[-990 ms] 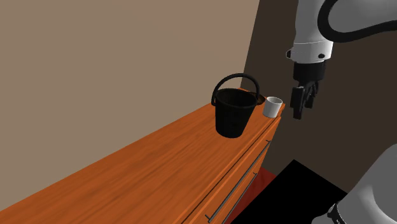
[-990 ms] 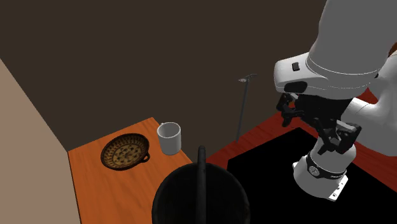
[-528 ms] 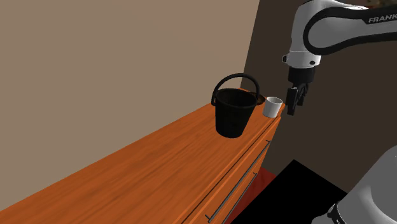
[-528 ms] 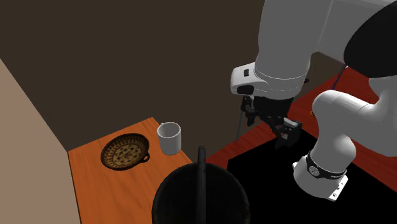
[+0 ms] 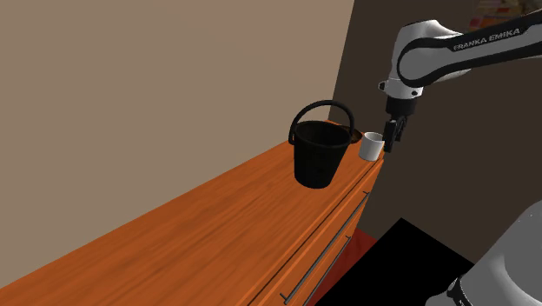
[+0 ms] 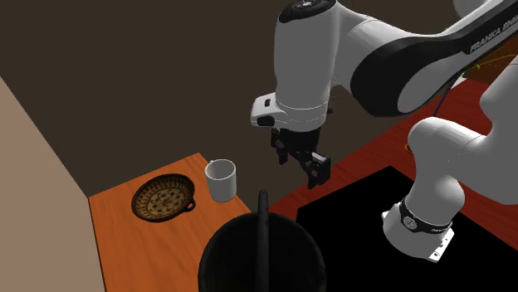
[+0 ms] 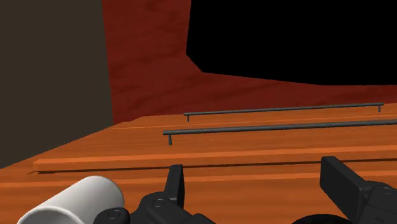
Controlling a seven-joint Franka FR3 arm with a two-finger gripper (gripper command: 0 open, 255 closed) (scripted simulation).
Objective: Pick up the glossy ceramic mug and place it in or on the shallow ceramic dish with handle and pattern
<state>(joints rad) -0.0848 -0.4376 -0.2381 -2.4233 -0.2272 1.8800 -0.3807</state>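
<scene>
Your arm point(image 6: 332, 58) has swung in toward the white mug point(image 6: 220, 180) since a second ago. The mug stands upright on the tabletop point(image 5: 217, 226), with the black bucket point(image 5: 320, 152) near it and the patterned dish point(image 6: 163, 198) just beside it. Your tool point(image 6: 314, 170) hovers beside the mug, fingers apart, holding nothing.

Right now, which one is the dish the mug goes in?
Find the orange dresser. On top, beside the white mug, lies the dish. It alone is flat, brown and speckled; the bucket is tall and black.
</scene>
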